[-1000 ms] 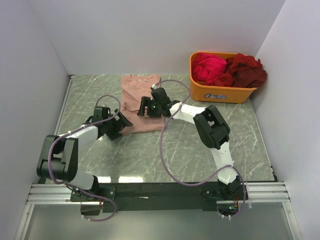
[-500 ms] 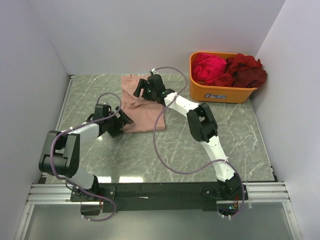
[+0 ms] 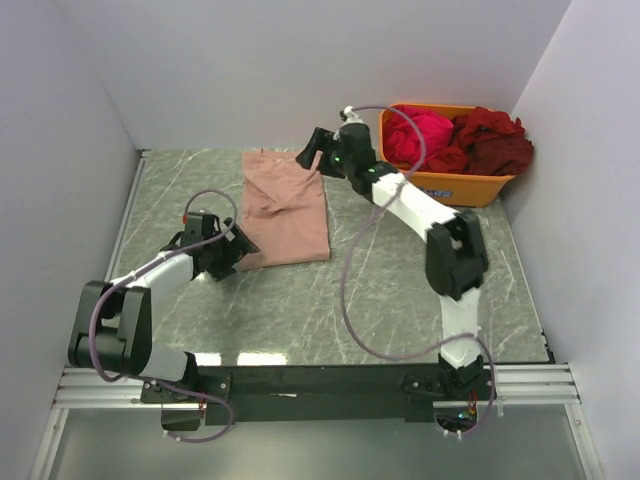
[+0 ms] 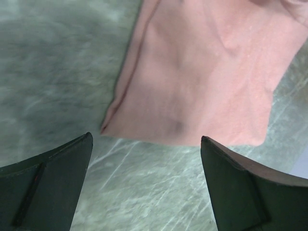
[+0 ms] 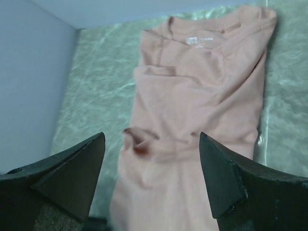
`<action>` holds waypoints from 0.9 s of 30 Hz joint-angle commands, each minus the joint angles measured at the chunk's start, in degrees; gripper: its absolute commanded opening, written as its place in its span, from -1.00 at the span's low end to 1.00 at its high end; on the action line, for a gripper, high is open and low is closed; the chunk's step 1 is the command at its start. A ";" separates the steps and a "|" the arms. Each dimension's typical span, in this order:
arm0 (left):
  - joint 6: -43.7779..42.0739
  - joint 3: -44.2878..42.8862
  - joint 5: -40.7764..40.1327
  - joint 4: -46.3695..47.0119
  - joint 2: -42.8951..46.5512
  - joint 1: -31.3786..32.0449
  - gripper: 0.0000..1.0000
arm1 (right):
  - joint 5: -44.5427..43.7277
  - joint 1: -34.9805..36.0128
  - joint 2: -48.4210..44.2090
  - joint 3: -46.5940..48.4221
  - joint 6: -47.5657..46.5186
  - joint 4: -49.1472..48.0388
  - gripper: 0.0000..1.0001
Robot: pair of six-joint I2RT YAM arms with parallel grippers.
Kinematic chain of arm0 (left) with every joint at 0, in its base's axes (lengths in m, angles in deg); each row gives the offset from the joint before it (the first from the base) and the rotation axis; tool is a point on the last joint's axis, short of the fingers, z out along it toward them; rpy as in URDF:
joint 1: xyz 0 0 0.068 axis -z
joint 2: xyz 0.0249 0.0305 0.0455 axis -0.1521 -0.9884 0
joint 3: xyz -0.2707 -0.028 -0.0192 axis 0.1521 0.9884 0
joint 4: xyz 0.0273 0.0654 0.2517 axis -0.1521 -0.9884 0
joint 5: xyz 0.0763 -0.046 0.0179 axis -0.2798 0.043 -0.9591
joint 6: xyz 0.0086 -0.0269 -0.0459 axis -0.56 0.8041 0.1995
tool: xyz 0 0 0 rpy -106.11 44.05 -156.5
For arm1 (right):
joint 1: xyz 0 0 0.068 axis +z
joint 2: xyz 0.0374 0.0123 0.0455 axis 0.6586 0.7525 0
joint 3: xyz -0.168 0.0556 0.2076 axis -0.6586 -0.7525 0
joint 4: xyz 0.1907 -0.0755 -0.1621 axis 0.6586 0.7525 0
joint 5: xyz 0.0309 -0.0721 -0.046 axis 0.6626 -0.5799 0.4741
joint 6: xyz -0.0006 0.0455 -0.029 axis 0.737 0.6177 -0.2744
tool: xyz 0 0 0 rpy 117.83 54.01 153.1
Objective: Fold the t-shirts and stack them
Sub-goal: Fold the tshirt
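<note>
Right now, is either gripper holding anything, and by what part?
Nothing is held. The left gripper is open by the pink shirt's near corner, and the right gripper is open above the shirt. No cloth is pinched between either pair of fingers.

Both machines are built alike. The left arm and the right arm each have glossy white plastic link shells set between chunky matte-black joint housings. A thin mauve cable trails off each one. Their bases are bolted to a black rail on silver aluminium framing. Seen close up, the dark wedge-shaped fingers are matte with blunt edges.
</note>
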 commanded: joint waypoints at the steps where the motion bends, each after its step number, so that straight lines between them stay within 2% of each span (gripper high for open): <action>1: -1.77 -0.13 -5.15 -4.04 4.07 0.06 0.99 | 1.85 0.51 -10.77 -9.20 -1.98 -2.17 0.70; 3: -1.77 0.48 -6.73 -5.02 5.04 0.06 0.99 | 3.60 0.51 -13.77 -16.21 -2.16 -2.26 0.70; 10: -1.42 2.07 -6.75 -3.97 3.83 0.06 0.98 | 7.12 0.51 -21.78 -29.61 -1.02 0.73 0.68; 14: -1.68 1.54 -6.21 -2.47 0.92 0.06 0.80 | 11.24 0.69 -23.28 -35.31 -0.05 0.64 0.66; 17: -1.85 0.49 -6.30 -2.21 -1.71 0.06 0.60 | 12.83 1.22 -23.02 -38.13 0.91 -0.67 0.64; 19: -1.77 -0.30 -6.48 -2.29 -3.64 0.06 0.33 | 14.23 1.48 -21.35 -38.58 1.71 -1.29 0.61; 20: -1.77 -0.57 -6.57 -2.47 -4.26 0.06 0.12 | 14.85 1.65 -20.65 -38.58 1.97 -1.56 0.60; 22: -1.68 -0.66 -6.04 -1.51 -5.40 0.06 -0.04 | 15.47 2.27 -18.89 -38.06 2.41 -0.86 0.54; 27: -2.12 -1.71 -4.37 -0.01 -7.95 0.06 -0.48 | 10.92 3.33 -16.78 -36.31 -0.40 2.30 0.51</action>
